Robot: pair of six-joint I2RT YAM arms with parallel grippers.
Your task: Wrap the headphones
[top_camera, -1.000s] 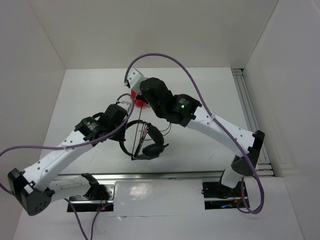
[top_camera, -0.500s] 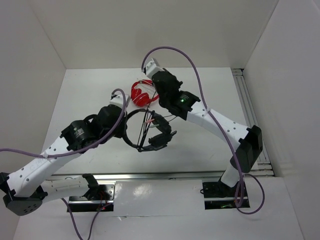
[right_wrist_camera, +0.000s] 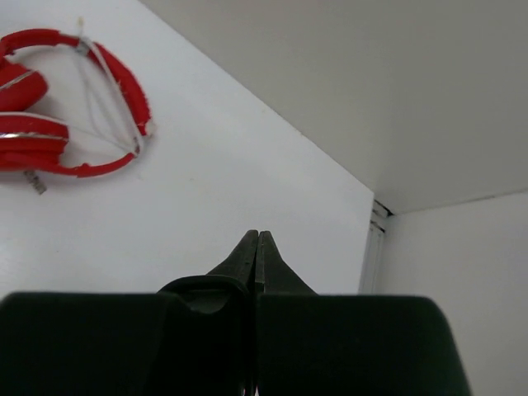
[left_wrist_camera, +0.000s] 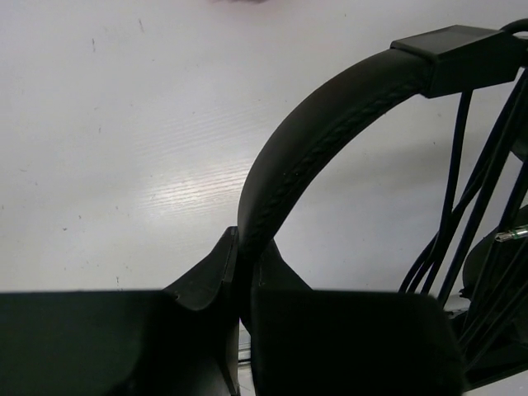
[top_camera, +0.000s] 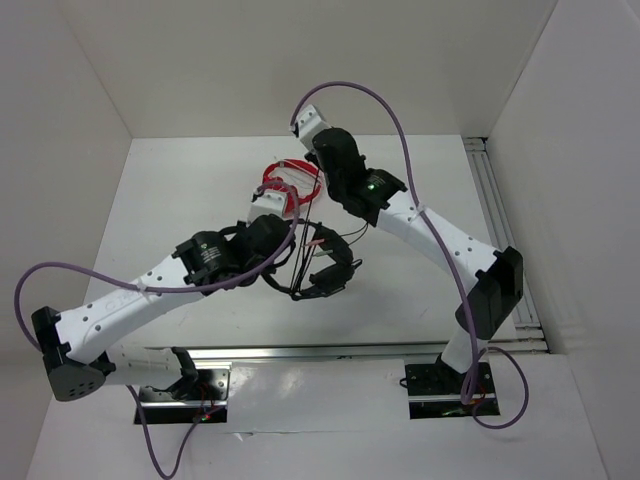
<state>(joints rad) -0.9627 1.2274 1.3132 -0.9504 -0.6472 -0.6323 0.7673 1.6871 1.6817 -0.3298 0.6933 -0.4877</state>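
**Both arms converge on the black headset at mid-table**

You see the left arm (top_camera: 140,295) stretch from its base at the near left corner to the middle of the white table (top_camera: 170,190). Its dark wrist lies over the headband side of the headphones (top_camera: 328,278), and its fingers are hidden beneath it. The black headset sits just right of that wrist, with an earcup toward you and its thin dark cable (top_camera: 297,262) strung across the band. Red headphones (top_camera: 285,178) lie just behind, close to the wrist. The right arm (top_camera: 440,240) reaches from the near right corner across the table, its tip raised just beyond the red pair. A purple cable (top_camera: 400,130) loops above each arm.
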